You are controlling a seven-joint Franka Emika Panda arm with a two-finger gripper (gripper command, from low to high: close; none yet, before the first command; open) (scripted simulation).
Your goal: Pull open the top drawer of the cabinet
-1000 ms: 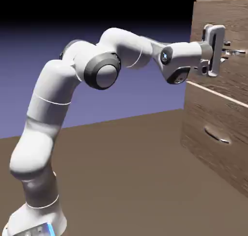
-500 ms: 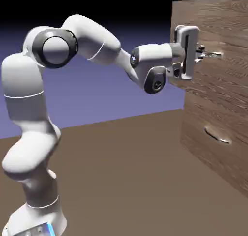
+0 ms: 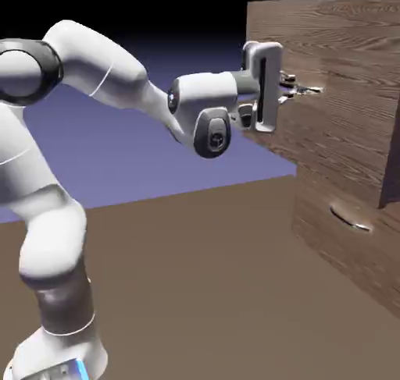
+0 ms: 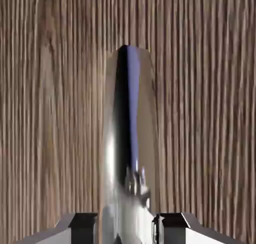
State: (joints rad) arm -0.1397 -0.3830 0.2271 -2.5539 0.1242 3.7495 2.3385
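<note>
Gripper (image 3: 295, 86): clamped on the handle (image 4: 129, 138), which sits between its fingers (image 4: 82, 223) so the arm can haul outward. Top drawer (image 3: 336, 97): straight ahead of the gripper, standing partly out of the cabinet (image 3: 344, 246).

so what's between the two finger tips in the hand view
The top drawer's silver handle fills the gap between the finger tips, against the drawer's wood-grain front. The hand view shows this.
</note>
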